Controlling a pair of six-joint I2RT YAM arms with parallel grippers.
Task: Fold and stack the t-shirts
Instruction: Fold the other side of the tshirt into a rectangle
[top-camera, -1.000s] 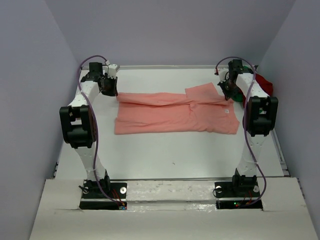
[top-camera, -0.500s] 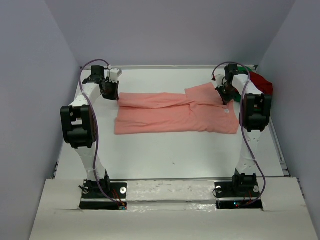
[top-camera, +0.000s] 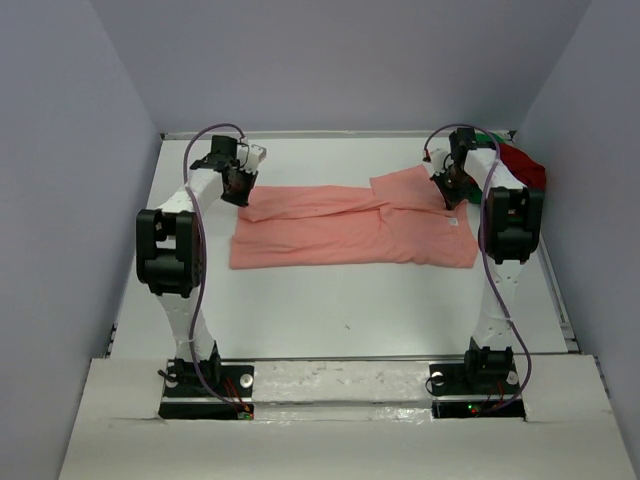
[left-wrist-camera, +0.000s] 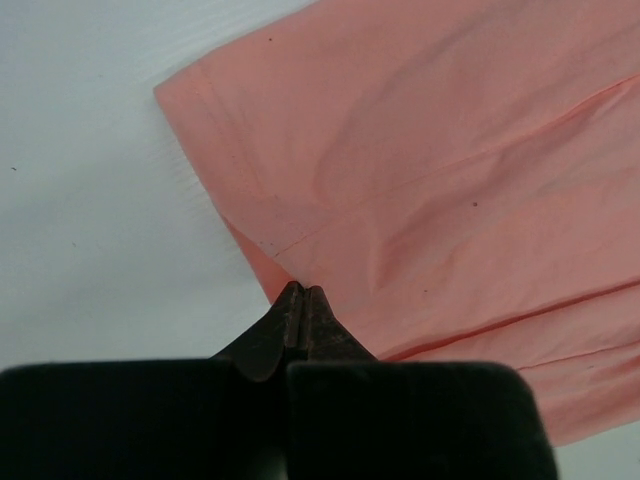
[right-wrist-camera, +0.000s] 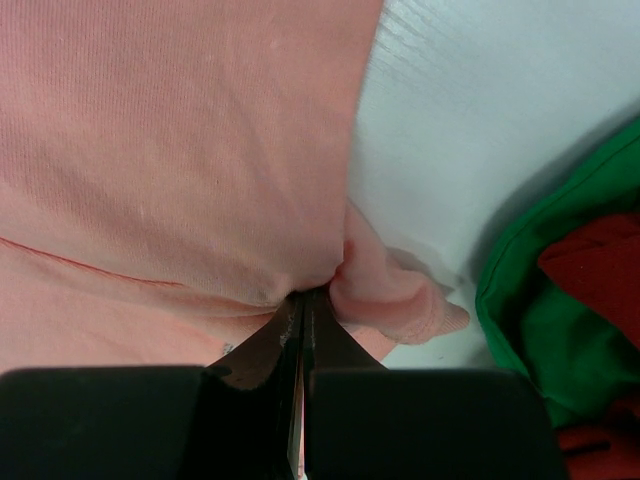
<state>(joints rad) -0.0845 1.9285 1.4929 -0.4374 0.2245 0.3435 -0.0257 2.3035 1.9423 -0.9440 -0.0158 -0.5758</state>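
The salmon-pink t-shirt lies spread across the back half of the white table, partly folded lengthwise. My left gripper is shut on its far left edge; in the left wrist view the closed tips pinch the pink cloth. My right gripper is shut on the shirt's far right part, where the cloth bunches at the closed tips. The green t-shirt and the dark red t-shirt lie crumpled together at the far right.
The white table is boxed in by grey walls on the left, back and right. Both arm bases stand at the near edge.
My left gripper has moved right and a little forward, dragging the shirt's far left corner inward. My right gripper has lowered slightly at the shirt's right end.
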